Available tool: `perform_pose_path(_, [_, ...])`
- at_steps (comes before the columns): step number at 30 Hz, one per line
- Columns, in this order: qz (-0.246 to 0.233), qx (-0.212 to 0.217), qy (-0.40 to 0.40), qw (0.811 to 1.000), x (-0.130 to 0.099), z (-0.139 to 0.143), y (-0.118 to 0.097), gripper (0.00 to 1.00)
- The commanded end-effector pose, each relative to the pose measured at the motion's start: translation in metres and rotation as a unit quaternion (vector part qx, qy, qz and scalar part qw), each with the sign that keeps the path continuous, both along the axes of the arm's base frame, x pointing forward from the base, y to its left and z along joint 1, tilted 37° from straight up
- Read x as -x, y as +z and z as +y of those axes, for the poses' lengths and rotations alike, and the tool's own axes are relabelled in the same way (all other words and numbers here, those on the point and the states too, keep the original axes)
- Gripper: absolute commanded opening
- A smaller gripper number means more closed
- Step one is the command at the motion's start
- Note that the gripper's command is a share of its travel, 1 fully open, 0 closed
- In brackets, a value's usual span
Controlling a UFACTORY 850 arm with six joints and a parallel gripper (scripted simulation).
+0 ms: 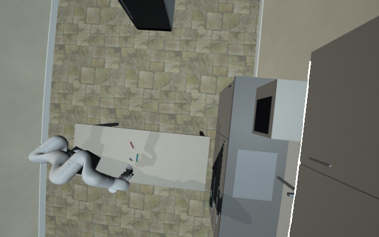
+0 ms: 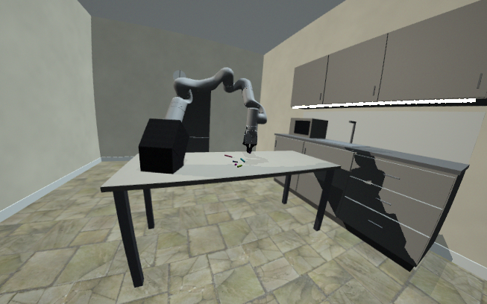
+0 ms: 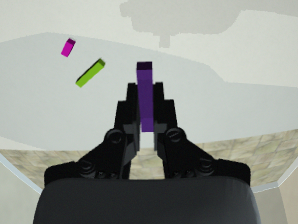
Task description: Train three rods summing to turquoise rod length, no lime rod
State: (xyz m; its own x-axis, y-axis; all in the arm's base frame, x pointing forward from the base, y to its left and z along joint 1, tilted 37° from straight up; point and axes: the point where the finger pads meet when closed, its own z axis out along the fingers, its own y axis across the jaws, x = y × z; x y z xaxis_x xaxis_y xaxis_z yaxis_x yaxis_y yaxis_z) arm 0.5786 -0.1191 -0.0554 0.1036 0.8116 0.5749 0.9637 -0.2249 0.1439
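My gripper (image 3: 146,97) is shut on a purple rod (image 3: 145,96) and holds it above the table; it also shows in the exterior view (image 2: 248,149) and the overhead view (image 1: 128,171). In the wrist view a lime rod (image 3: 89,72) and a small magenta rod (image 3: 68,47) lie to the left of the fingers. A pink rod (image 1: 131,144) lies farther along the table.
A black box (image 2: 162,145) stands on the table's left part by the arm's base. The table's near edge runs behind the gripper in the wrist view. A counter with a microwave (image 2: 307,127) stands to the right of the table.
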Motion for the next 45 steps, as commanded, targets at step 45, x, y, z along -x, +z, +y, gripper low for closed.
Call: perform_pose_path(45, [-0.263, 0.125, 0.377, 0.879, 0.033, 0.048, 0.024, 0.04])
